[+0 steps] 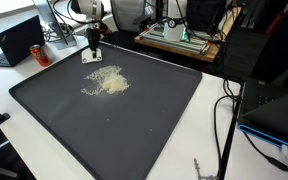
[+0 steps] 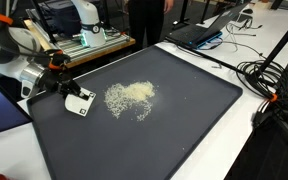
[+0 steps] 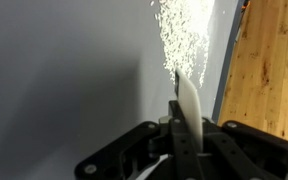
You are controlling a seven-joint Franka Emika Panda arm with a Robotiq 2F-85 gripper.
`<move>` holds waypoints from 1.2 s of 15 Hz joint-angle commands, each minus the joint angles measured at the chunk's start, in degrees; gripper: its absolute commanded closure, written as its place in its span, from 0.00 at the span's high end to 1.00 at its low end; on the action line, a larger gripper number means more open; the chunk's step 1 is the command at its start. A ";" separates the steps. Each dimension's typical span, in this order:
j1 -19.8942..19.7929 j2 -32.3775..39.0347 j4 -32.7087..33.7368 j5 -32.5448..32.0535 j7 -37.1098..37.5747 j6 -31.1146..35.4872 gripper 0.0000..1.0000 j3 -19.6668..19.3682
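The small white flat scraper (image 2: 80, 103) sits clamped between the closed jaws of the black gripper (image 2: 69, 94). Its lower edge is on or just above the large dark grey tray (image 2: 184, 130), near the tray's edge. Dark marks on the scraper's face are too small to read. The wrist view shows the scraper (image 3: 187, 102) edge-on, as a thin white blade pointing out from the gripper (image 3: 179, 135).

The white arm reaches down from beyond the tray's rim, with the gripper (image 1: 92, 47) pointing at a shallow slant at the tray (image 1: 44, 110).

A loose heap of pale yellowish grains (image 2: 132, 97) lies just beside the scraper, nearer the tray's middle and apart from it. In the wrist view the grains (image 3: 184, 35) are ahead of the blade.

The tray rests on a white table (image 2: 234, 150), and a black open laptop (image 1: 19, 42) stands beyond the tray's corner.
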 commanded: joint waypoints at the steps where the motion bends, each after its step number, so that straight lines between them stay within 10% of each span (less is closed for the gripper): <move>1: 3.76 -6.01 -4.31 -2.47 -1.42 5.39 0.01 -2.24; 18: 18.46 -34.81 -22.72 -30.94 3.42 50.51 0.01 5.10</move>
